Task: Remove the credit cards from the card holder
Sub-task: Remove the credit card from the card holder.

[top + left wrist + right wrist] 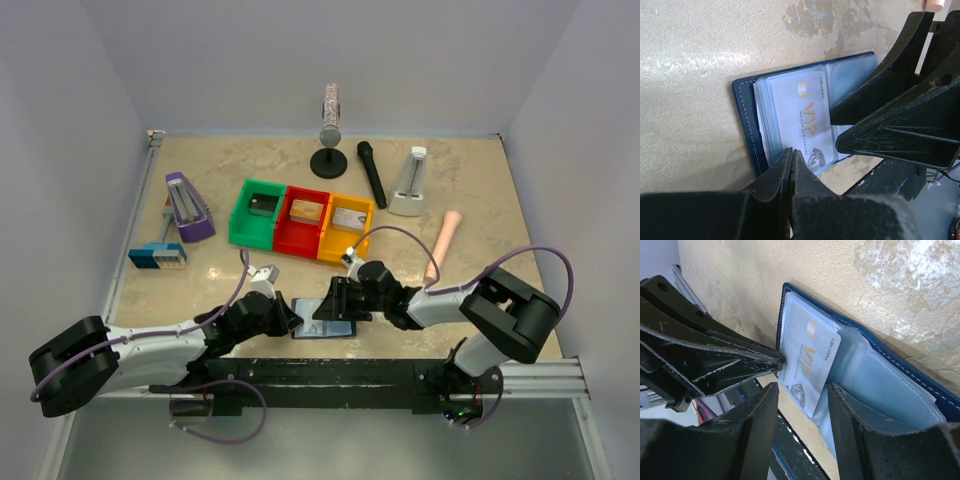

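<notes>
Right gripper (802,389) open, jaws straddling the free end of the silver VIP card (805,117), not closed on it; left gripper (791,152) has jaws together, tips down on the edge of the card holder (744,112), cannot tell if they nip a sleeve or only pin it. Holder lies open and flat at the near edge of the table (220,165), just beside the black rail (330,375), navy cover down, clear sleeves up. Card lies on the sleeves, one end poking out past them toward the right gripper. No yellow or black card visible, maybe hidden in the sleeves.

Handling, my read: card is light, thin, stiff, slick plastic, so best hold is the poking end, pads on both flat faces, pull straight along its length. Holder is light and soft, likely drags or lifts with the card unless held down. Sleeves are floppy, easy to catch with the card by mistake.

In the way: both grippers nose to nose over the holder, little room, fingers could bump. Rail close on the near side. Green, red and yellow bins (300,248) and pink stick (443,245) well apart, no problem
</notes>
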`<state>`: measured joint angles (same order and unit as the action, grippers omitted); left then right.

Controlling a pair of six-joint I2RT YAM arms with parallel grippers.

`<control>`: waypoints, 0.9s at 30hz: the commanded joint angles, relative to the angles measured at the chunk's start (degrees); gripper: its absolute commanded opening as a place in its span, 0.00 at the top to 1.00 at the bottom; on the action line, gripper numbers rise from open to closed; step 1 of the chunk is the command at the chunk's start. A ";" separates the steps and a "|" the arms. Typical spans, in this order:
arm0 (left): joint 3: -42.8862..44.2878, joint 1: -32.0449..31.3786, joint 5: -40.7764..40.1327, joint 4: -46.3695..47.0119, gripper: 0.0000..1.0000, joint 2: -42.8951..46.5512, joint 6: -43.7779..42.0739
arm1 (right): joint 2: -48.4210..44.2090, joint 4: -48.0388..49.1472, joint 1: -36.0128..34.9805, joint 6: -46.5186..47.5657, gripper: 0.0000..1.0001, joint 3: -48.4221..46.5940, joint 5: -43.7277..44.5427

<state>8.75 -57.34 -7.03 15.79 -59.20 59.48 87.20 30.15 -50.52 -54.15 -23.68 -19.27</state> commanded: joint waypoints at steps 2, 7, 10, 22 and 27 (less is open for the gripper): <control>-1.72 0.30 -1.41 -2.17 1.00 -0.22 0.11 | 1.66 6.67 0.69 -2.62 0.51 1.71 -1.39; -1.99 0.30 -1.67 -2.52 1.00 0.22 0.19 | 2.10 10.18 1.04 -3.42 0.52 2.59 -2.09; -1.90 0.30 -1.67 -2.78 1.00 0.49 0.11 | 2.54 12.56 1.22 -3.94 0.53 3.20 -2.44; -1.20 0.30 -1.59 -3.66 0.94 0.93 -0.33 | 4.65 19.50 1.92 -5.61 0.53 4.78 -4.02; -0.32 0.30 -1.67 -5.33 0.86 2.07 -0.68 | 5.09 20.12 2.36 -5.79 0.53 4.96 -4.37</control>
<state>8.23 -57.34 -7.42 15.11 -57.80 59.46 92.12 46.26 -48.62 -59.40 -19.22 -22.57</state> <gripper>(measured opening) 0.116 0.470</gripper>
